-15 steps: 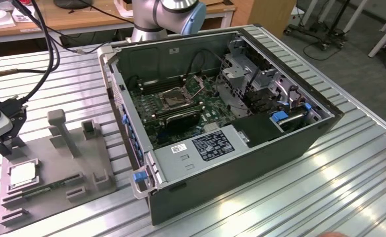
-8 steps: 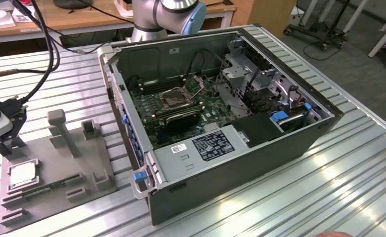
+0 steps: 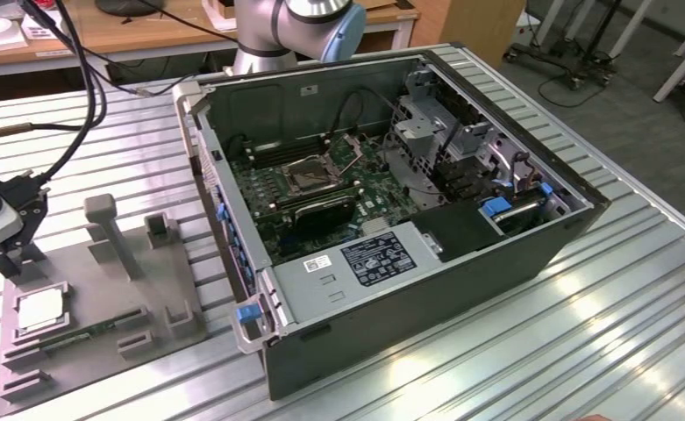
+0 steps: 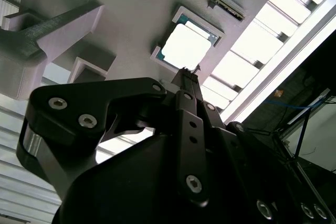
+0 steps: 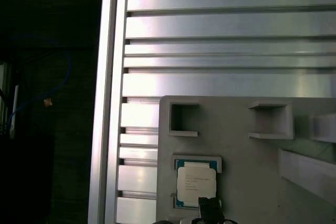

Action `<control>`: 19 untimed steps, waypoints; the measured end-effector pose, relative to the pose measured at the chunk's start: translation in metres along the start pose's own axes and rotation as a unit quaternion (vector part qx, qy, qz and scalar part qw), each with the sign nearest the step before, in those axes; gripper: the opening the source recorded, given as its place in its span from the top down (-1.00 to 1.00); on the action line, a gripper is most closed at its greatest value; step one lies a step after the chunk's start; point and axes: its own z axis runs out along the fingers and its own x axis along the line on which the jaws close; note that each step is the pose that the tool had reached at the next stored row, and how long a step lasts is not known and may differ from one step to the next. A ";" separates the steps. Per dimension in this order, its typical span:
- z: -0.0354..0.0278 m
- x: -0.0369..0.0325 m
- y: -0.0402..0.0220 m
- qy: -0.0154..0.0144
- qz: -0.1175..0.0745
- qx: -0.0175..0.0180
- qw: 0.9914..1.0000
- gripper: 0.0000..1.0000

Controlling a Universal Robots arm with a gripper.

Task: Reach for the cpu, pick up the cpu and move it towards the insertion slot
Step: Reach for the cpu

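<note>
1. Fingers (image 4: 185,80): pressed together at the tip in the second wrist view, w/ nothing between them. The gripper (image 3: 9,261) holds no part.

2. Gripper pos.: over the grey tray (image 3: 96,298) at the exterior view's left. In both wrist views the gripper (image 5: 210,206) tip sits just beside the near edge of the cpu (image 5: 196,183). Contact w/ the chip can't be confirmed.

3. Cpu pos.: the cpu (image 3: 40,309) lies flat in its square tray recess, metal face up, not yet lifted. A memory stick (image 3: 79,335) lies in the tray just beside it.

4. Target: the insertion slot (image 3: 310,174) is on the green board inside the open computer case (image 3: 436,289), well apart from the tray, toward the exterior view's right.

5. Step in hand (judgement): reach phase, approx. at its end. Pick-up not begun.

6. Req. for the pick (judgement):
- Jaws must spread wider than the chip before any descent; shut as they are, they can't straddle it.
- Centre the tip over the chip; at present it is offset to one edge.
- Recess walls leave little room, so finger alignment w/ the free edges matters.
</note>
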 end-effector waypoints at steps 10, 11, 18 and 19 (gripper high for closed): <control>0.0149 0.0001 -0.0006 0.000 0.000 0.000 1.000 0.80; 0.0161 0.0001 -0.0007 0.000 0.000 0.000 1.000 0.80; 0.0169 0.0002 -0.0007 0.000 0.000 0.000 1.000 0.80; 0.0169 0.0001 -0.0007 0.000 0.000 0.000 1.000 0.80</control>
